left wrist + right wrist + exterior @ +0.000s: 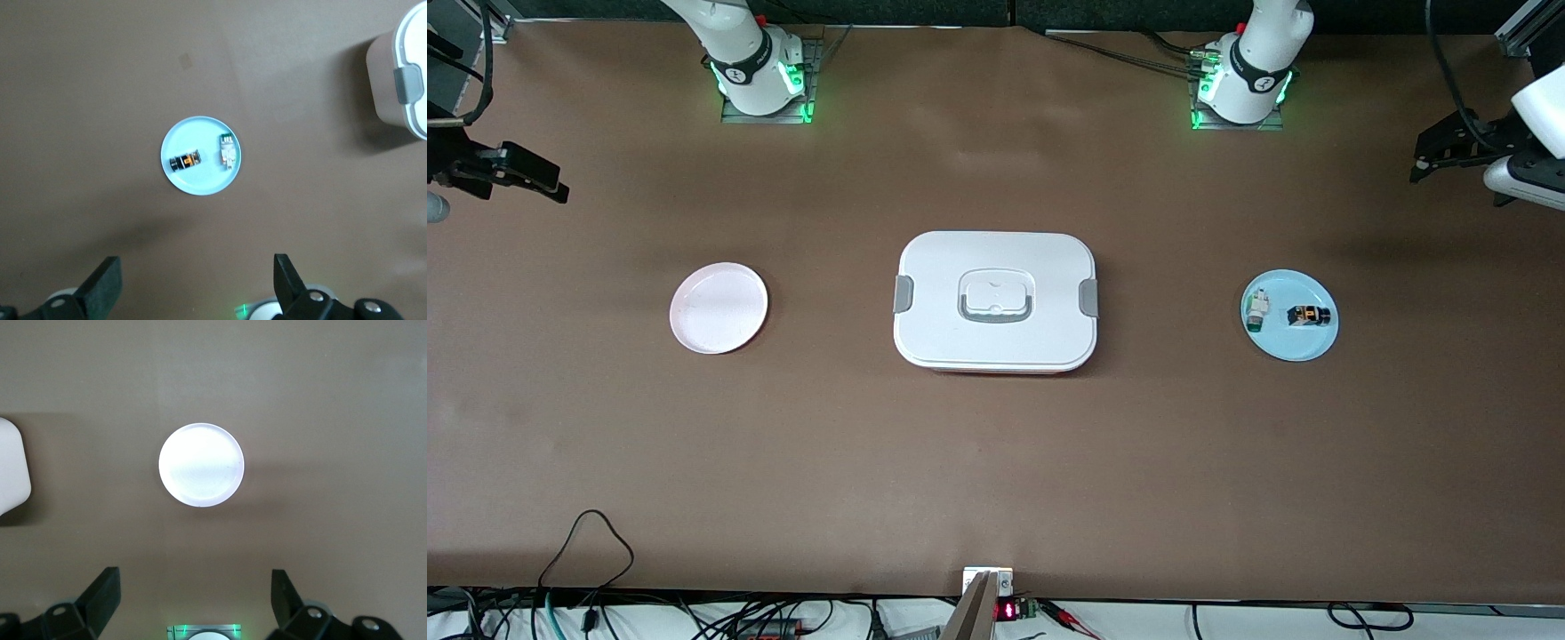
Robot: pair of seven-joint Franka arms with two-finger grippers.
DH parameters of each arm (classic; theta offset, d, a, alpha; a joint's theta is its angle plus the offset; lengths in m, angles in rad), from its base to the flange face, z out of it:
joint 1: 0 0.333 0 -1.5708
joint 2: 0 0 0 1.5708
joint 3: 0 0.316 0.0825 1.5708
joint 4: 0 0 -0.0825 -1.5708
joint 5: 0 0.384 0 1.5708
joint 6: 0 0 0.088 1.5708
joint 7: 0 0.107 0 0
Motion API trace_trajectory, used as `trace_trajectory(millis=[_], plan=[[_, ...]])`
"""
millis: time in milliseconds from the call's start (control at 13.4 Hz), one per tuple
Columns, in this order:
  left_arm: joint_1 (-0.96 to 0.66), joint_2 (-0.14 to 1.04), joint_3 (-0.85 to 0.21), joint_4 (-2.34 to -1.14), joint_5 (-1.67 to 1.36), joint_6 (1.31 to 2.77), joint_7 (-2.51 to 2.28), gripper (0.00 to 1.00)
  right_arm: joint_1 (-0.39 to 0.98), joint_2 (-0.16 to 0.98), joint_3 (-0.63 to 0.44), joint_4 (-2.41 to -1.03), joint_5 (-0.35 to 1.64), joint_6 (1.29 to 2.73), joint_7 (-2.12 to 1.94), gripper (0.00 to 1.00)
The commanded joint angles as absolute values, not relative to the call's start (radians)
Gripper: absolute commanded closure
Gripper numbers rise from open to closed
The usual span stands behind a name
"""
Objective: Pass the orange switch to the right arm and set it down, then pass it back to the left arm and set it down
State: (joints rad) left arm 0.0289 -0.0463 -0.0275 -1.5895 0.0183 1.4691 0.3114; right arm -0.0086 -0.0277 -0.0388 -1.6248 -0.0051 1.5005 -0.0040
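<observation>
The orange switch [1308, 315] [185, 161], a small black cylinder with orange on it, lies on its side on a light blue plate [1291, 352] [200, 188] toward the left arm's end of the table. The white box [996, 253] [413, 47] with grey clips and handle stands mid-table. My left gripper [197, 267] [1430, 164] hangs open high above the table beside the blue plate, holding nothing. Toward the right arm's end, my right gripper [195, 577] [532, 178] is also high up and open, beside a pale pink plate [719, 308] [201, 464].
A small white-and-green part [1257, 310] [227, 152] shares the blue plate with the switch. The pink plate has nothing on it. Cables lie along the table edge nearest the front camera [587, 533]. The arms' bases [765, 80] [1240, 84] stand at the farthest edge.
</observation>
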Motion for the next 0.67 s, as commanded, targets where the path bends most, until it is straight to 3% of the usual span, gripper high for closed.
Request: trace_trajectory(millis=[0,224,598], plan=[[0.055,-0.127,-0.044,-1.694,-0.006,1.523,0.281,0.00,-0.002,-0.069,-0.041,-1.670,-0.017,1.512,-0.003,0.00],[0.057,-0.120,-0.044,-1.684,-0.012,1.523,0.281,0.00,-0.002,-0.142,-0.041,-1.781,-0.017,1.595,-0.005,0.00],[0.051,-0.048,-0.044,-1.586,-0.014,1.516,0.256,0.00,0.002,-0.112,-0.040,-1.729,-0.015,1.578,-0.011,0.00]])
